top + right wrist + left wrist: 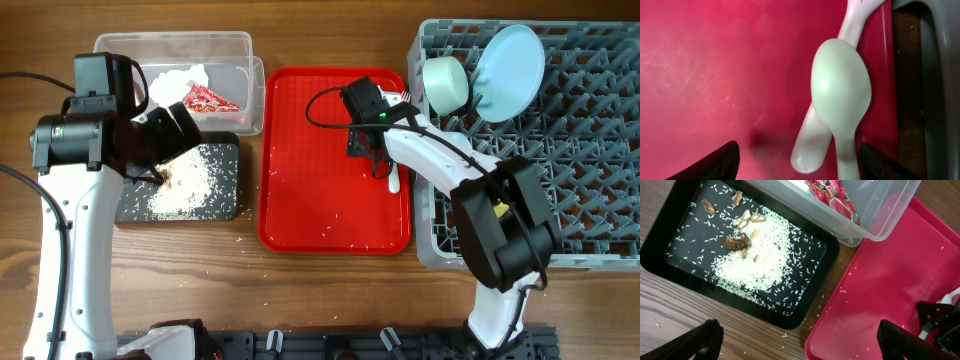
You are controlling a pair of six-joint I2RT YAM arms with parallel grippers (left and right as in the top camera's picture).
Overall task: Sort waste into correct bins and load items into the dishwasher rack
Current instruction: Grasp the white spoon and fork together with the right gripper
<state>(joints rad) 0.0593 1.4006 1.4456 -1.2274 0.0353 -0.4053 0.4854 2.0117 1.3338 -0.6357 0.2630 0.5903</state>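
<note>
White rice grains [190,185] with brown bits [735,241] lie in the black tub [225,150]. The clear tub [175,42] holds crumpled tissue [180,82] and the red wrapper [210,98]. My left gripper [800,340] is open and empty above the black tub. My right gripper [795,160] is open low over the tray, astride a white fork [810,145] that lies under a pale spoon [840,85]. A blue plate [510,58] and one blue bowl [446,84] stand in the grey rack [580,180]. The yellow cup is partly in view in the rack.
Stray grains are scattered on the red tray [880,290] and on the wood beside the black tub [685,245]. The rack's grey wall [940,75] stands just right of the utensils. The clear tub's corner [875,215] overhangs near the tray edge.
</note>
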